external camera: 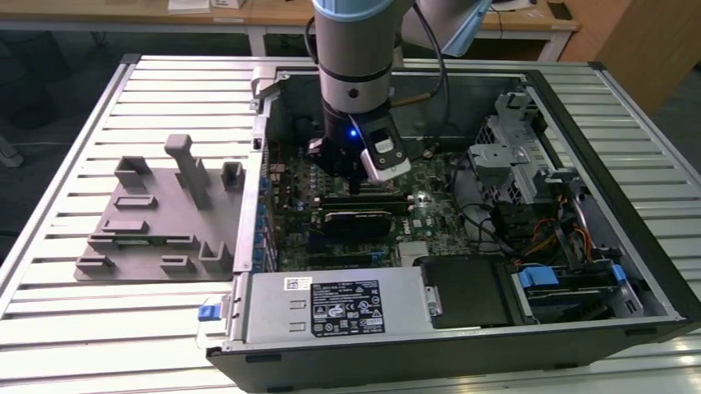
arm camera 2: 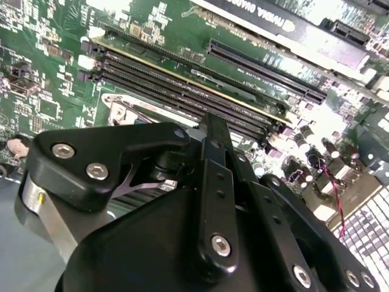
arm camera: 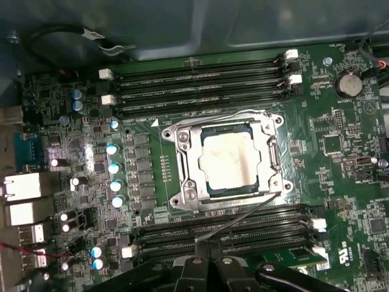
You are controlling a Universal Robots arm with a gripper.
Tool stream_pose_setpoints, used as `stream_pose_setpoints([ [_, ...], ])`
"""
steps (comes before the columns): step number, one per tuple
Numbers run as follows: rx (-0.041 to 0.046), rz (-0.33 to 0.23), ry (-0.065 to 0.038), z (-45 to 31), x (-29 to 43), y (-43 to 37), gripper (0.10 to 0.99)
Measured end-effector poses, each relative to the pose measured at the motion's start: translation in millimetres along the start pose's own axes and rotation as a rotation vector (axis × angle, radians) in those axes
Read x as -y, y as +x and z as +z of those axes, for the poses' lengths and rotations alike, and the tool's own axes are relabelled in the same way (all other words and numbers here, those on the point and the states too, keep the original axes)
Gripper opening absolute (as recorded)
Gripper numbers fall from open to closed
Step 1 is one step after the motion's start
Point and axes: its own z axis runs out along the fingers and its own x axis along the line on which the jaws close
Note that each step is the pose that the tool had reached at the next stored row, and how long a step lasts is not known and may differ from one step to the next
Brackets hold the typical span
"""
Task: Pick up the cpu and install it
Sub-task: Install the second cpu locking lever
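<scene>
In the exterior view, the arm is seen reaching down into an open computer case [external camera: 613, 271] that lies on a slatted counter [external camera: 66, 328], with the tool [external camera: 356, 176] low over the motherboard [external camera: 438, 176]. A grey fixture tray [external camera: 153, 222] is seen on the counter toward the exterior view's left, well apart from the tool.

In the second wrist view, the black linkage of the tool [arm camera 2: 213, 128] is seen from behind, above the memory slots [arm camera 2: 182, 91]. Whether anything is held, or how far the tool is spread, cannot be told from here (the tips are hidden by the tool's own body).

In the first wrist view, the cpu [arm camera: 232, 158] is seen lying flat inside the socket frame [arm camera: 182, 182] on the motherboard, its pale metal top facing up. It is judged to be seated already, with the thin retention lever [arm camera: 237, 222] reaching across the lower memory slots to the tool's closed tips. The tool [arm camera: 209, 264] is seen at the picture's edge, apart from the cpu and not touching it.

As a risk, the chip could be nudged askew or the socket pins bent if the tool were brought down off-centre, and the lever could be caught by the linkage
</scene>
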Motion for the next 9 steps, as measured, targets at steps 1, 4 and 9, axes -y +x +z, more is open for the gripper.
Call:
stream_pose_setpoints([
  [1, 0.0002, 0.000, 0.001, -1.2, 0.2, -0.1, 0.106],
  [4, 0.0009, 0.000, 0.006, -5.1, 0.6, -0.4, 0.106],
  [9, 0.0014, -0.001, 0.010, -12.0, 0.2, -0.9, 0.106],
])
